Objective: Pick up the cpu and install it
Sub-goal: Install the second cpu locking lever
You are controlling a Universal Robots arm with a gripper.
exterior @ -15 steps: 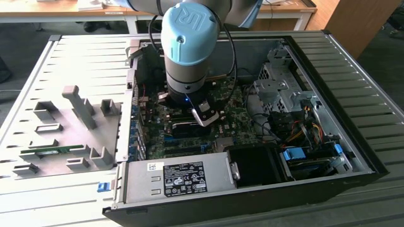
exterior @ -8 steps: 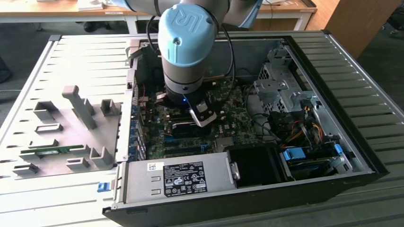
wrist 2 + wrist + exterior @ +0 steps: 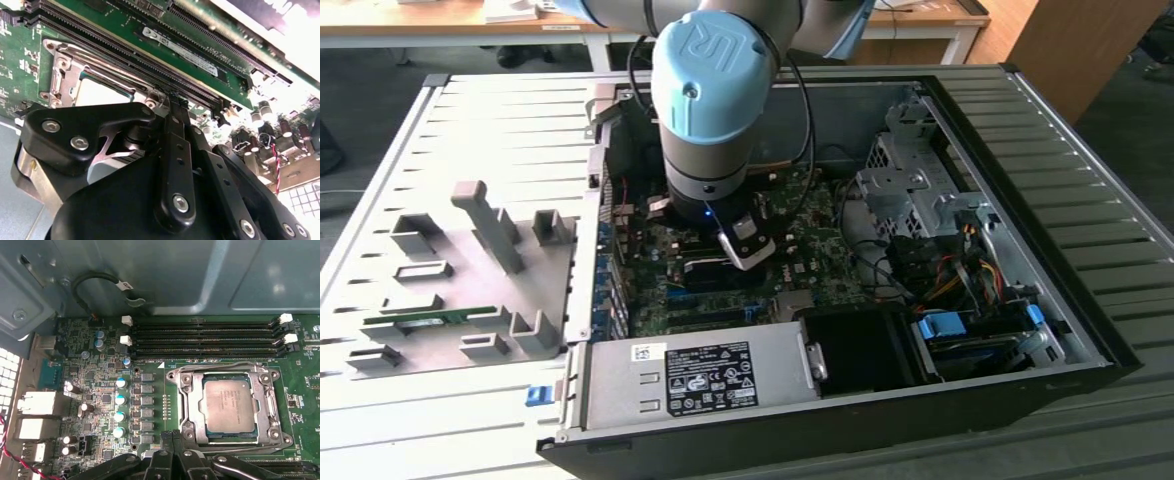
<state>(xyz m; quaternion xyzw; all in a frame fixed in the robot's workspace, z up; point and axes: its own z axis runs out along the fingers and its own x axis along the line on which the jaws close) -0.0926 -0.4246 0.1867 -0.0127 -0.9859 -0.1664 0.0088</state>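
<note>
The cpu [image 3: 227, 407], a flat square chip with a silvery-grey top, lies inside the metal-framed socket [image 3: 186, 405] on the green motherboard. A corner of the cpu [image 3: 97, 92] also shows in the second wrist view. My gripper [image 3: 172, 436] hangs low over the board just beside the socket's edge, apart from the chip. Its black fingers [image 3: 175, 125] are pressed together with nothing between them, so the gripper [image 3: 174, 100] is shut and empty. In the exterior view my gripper [image 3: 747, 250] is down inside the open computer case, over the middle of the motherboard.
Long black memory slots [image 3: 205, 340] run alongside the socket. A power supply [image 3: 707, 375] fills the case's front. A drive cage [image 3: 921, 180] and cables [image 3: 947, 270] take the exterior view's right. A grey fixture tray [image 3: 454, 270] with a green memory stick [image 3: 427, 318] lies left of the case.
</note>
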